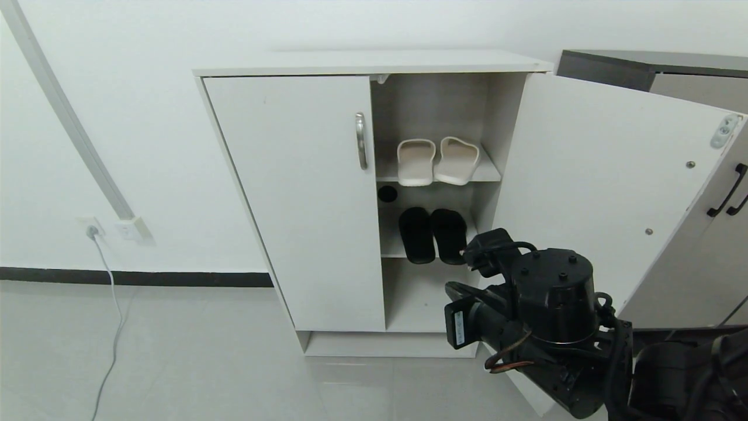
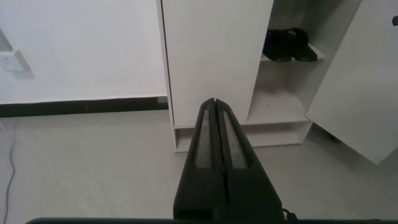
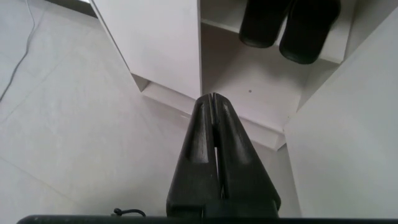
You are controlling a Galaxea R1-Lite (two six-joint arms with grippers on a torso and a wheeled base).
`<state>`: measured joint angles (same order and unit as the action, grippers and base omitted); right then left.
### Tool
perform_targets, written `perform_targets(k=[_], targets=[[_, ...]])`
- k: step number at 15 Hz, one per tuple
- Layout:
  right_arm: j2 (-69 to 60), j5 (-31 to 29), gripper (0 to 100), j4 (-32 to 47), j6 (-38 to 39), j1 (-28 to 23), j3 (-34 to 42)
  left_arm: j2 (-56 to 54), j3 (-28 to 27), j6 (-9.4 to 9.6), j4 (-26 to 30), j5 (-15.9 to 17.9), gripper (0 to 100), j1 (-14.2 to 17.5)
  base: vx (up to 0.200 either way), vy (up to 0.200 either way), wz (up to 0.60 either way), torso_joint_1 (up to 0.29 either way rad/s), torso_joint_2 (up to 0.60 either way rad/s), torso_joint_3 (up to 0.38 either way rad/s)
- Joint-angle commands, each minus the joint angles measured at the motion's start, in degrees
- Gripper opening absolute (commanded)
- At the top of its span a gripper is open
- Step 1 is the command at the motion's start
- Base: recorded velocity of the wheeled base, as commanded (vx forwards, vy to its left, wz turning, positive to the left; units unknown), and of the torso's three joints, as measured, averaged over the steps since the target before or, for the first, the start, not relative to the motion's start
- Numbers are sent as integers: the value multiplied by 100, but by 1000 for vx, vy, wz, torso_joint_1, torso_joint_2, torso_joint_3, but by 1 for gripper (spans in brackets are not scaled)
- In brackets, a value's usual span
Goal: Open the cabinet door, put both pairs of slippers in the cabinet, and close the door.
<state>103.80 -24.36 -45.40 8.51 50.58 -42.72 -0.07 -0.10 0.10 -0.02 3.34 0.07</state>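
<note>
The white cabinet (image 1: 374, 61) stands against the wall with its left door (image 1: 304, 199) shut and its right door (image 1: 596, 187) swung wide open. A beige pair of slippers (image 1: 437, 161) lies on the upper shelf. A black pair (image 1: 432, 234) lies on the shelf below, also seen as black slippers (image 2: 289, 45) and black slippers (image 3: 289, 25). My right arm (image 1: 549, 304) is low in front of the open door's inner face. The right gripper (image 3: 213, 96) is shut on nothing, aimed at the cabinet's bottom compartment. The left gripper (image 2: 213, 101) is shut and empty, farther back over the floor.
A grey cabinet (image 1: 701, 175) with black handles stands right behind the open door. A wall socket (image 1: 90, 229) with a hanging cable is at the left. Bare tiled floor (image 1: 175, 362) lies in front and to the left of the white cabinet.
</note>
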Motion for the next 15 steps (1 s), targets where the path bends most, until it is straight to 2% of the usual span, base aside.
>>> perform_targets(k=[1, 7, 15], targets=[[17, 1, 0, -4, 2, 5, 9, 7, 1, -1, 2, 0, 0, 1, 0, 0, 0, -2, -183, -320], [17, 1, 0, -13, 2, 5, 9, 7, 1, -1, 2, 0, 0, 1, 0, 0, 0, 41, -437, -363], [26, -8, 0, -4, 2, 13, 18, 7, 1, -1, 2, 0, 0, 1, 0, 0, 0, 135, -468, -331]])
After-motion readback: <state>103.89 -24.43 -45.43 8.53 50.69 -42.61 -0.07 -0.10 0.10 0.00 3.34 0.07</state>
